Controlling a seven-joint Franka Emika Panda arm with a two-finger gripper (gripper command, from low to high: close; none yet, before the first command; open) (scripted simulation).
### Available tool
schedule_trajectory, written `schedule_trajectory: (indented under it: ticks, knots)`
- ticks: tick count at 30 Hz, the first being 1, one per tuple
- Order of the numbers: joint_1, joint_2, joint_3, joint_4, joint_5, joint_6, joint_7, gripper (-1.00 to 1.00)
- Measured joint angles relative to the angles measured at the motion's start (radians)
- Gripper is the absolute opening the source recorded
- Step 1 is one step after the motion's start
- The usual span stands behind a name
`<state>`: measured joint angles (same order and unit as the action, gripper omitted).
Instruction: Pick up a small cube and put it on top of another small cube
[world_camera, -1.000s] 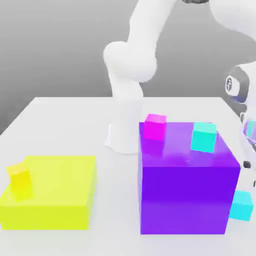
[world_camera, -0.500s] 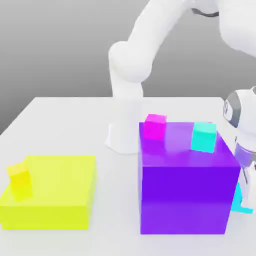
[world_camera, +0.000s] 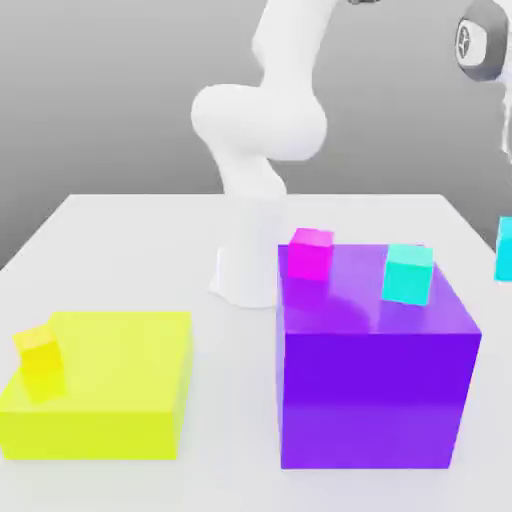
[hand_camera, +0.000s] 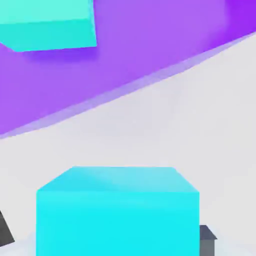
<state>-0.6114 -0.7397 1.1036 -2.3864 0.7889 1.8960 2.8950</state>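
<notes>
Two small cubes matter here: the sky-blue small cube (hand_camera: 117, 210) is held between the gripper's dark fingertips (hand_camera: 207, 239), which are closed narrowly on its sides, and the greener turquoise cube (world_camera: 408, 273) sits on top of the big purple block (world_camera: 375, 380). In the exterior view the held cube (world_camera: 504, 248) is seen at that view's right edge, lifted clear of the white table (world_camera: 130, 250) and roughly level with the purple block's top, well apart from the turquoise cube. A pink cube (world_camera: 310, 253) also rests on the purple block, near its far corner, and a yellow cube (world_camera: 40, 360) lies on a low yellow block (world_camera: 110, 385) at the exterior view's left. The step in hand is judged to be the carry toward a resting cube, most likely the turquoise one, since it is nearest. To do it well, the held cube should be raised above the top of the turquoise cube before it is moved sideways, so that the purple block's edge and the target are not knocked. Its faces should be squared with the target's, it should be centred over it, then lowered gently until the two touch. Only then should the grip be released, and the hand drawn straight up so the stack is not dragged.
</notes>
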Motion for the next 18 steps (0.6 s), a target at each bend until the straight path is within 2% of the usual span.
schedule_trajectory:
  ticks: [5, 10, 13, 14, 18]
  knots:
    - [-0.08, -0.272, -0.179, -0.105, 0.004, -0.206, 0.002, -1.0]
    - [-0.193, -0.455, -0.314, -0.228, -0.062, -0.334, 0.002, -1.0]
    - [-0.183, -0.474, -0.256, -0.327, -0.008, -0.265, 0.0, -1.0]
    - [-0.175, -0.475, -0.226, -0.36, 0.021, -0.234, -0.003, 1.0]
    - [-0.175, -0.475, -0.226, -0.36, 0.021, -0.234, -0.003, 1.0]
